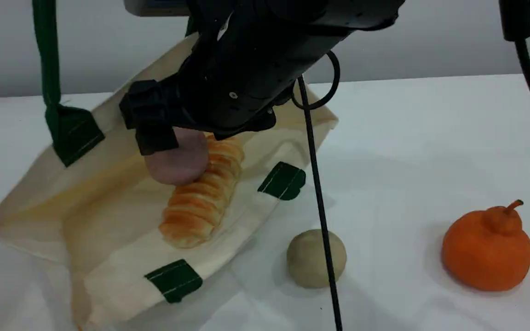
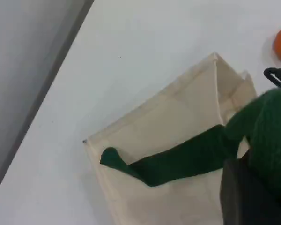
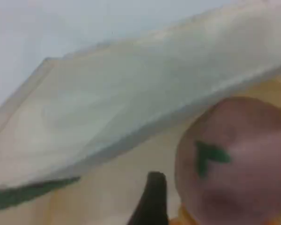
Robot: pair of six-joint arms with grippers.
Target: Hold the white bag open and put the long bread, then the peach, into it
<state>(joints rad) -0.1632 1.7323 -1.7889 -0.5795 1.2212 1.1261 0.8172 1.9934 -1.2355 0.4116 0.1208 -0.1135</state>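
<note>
The white bag [image 1: 108,220] lies on its side, its mouth held up by a dark green handle [image 1: 46,59] that runs out of the top of the scene view. In the left wrist view my left gripper [image 2: 257,187] is shut on that handle [image 2: 187,159] above the bag [image 2: 178,122]. Inside the bag, the long bread [image 1: 200,202] lies flat. The pink peach [image 1: 177,161] rests against its far end. My right gripper [image 1: 173,142] is down in the bag over the peach. In the right wrist view a thin gap separates one dark fingertip [image 3: 150,197] from the peach [image 3: 234,159], so the jaws look open.
A plain beige ball [image 1: 316,258] sits on the white table [image 1: 430,138] just right of the bag. At the far right stands an orange fruit [image 1: 486,250] with a stem. A black cable [image 1: 320,207] hangs down across the ball.
</note>
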